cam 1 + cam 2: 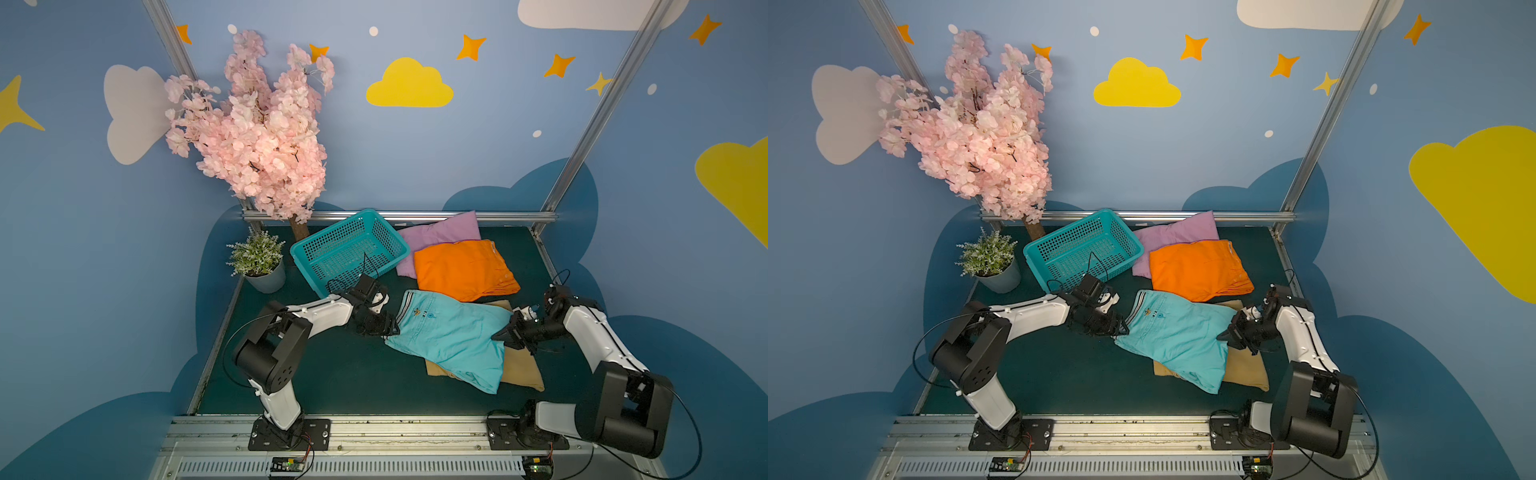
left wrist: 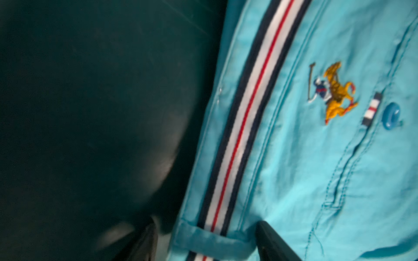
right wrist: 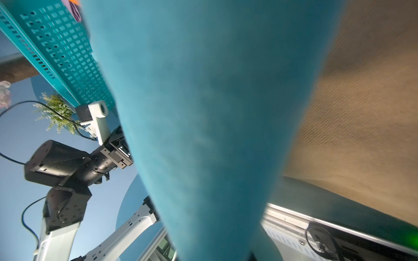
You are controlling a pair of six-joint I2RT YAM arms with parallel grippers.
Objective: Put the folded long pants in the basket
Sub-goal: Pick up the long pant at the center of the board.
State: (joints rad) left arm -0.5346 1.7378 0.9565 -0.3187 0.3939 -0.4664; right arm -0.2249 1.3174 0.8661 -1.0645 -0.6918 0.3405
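The turquoise long pants (image 1: pixel 449 336) (image 1: pixel 1177 336) lie across the tan pants (image 1: pixel 521 365) at the table's middle right. My left gripper (image 1: pixel 392 328) (image 1: pixel 1123 326) is open, its dark fingers (image 2: pixel 271 244) on either side of the striped waistband (image 2: pixel 244 126). On the opposite edge my right gripper (image 1: pixel 500 334) (image 1: pixel 1223 336) is shut on the turquoise cloth (image 3: pixel 203 113), which hides its jaws in the right wrist view. The orange pants (image 1: pixel 461 268) overlap the lilac pants (image 1: pixel 440 232) behind. The teal basket (image 1: pixel 330 229) (image 1: pixel 1065 229) stands at the back, with nothing in it.
A potted plant (image 1: pixel 259 262) stands left of the basket and a pink blossom tree (image 1: pixel 257 137) rises behind it. An aluminium rail (image 1: pixel 374 428) runs along the front edge. Dark green table surface (image 1: pixel 332 374) shows in front of the pants.
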